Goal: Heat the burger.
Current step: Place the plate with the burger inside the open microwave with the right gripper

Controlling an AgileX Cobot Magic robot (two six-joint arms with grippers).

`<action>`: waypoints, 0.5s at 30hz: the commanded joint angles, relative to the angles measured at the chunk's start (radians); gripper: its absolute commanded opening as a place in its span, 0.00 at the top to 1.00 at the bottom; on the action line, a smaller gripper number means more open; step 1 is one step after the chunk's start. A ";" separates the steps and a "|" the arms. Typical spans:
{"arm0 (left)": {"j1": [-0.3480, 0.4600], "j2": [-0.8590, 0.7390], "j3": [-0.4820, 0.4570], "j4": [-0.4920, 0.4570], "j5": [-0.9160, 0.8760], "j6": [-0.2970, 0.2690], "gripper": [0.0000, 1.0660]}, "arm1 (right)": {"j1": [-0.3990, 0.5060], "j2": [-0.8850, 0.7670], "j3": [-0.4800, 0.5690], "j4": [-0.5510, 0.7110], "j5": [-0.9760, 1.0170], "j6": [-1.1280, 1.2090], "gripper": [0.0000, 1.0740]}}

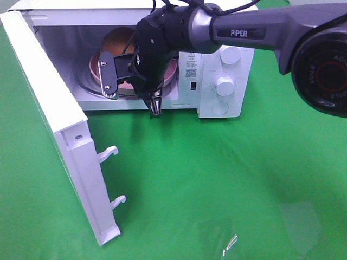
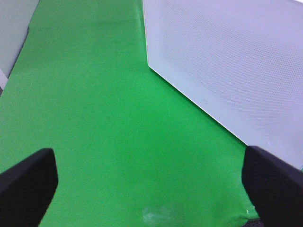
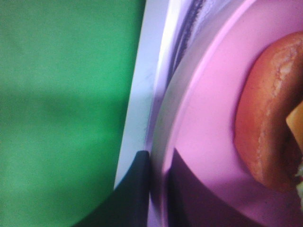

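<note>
The burger (image 1: 120,40) rests on a pink plate (image 1: 96,65) inside the open microwave (image 1: 227,32), mostly hidden behind my right arm. My right gripper (image 1: 156,108) hangs at the front sill of the oven cavity, fingers pointing down. In the right wrist view the burger (image 3: 270,118) lies on the plate (image 3: 208,118), and my right gripper (image 3: 159,153) is shut on the plate's near rim, one finger on each side. My left gripper (image 2: 151,189) is open over bare green cloth beside the door's outer face (image 2: 227,61). It is out of the high view.
The microwave door (image 1: 54,119) stands swung wide to the left, with two latch hooks (image 1: 108,153) sticking out toward the middle. Two knobs (image 1: 225,85) sit on the panel at the right. Green cloth (image 1: 217,179) covers the table in front.
</note>
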 commanded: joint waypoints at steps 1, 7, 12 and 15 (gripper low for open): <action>-0.004 -0.016 0.003 0.002 -0.016 0.000 0.08 | -0.001 -0.003 -0.025 -0.013 -0.046 0.007 0.96; -0.004 -0.016 0.003 0.006 -0.016 0.000 0.08 | 0.002 0.004 -0.032 -0.011 -0.053 0.000 0.96; -0.004 -0.016 0.003 0.006 -0.016 0.000 0.08 | 0.013 0.004 -0.033 -0.012 -0.066 0.000 0.96; -0.004 -0.016 0.003 0.006 -0.016 0.000 0.08 | 0.014 0.005 -0.033 -0.001 -0.066 0.000 0.95</action>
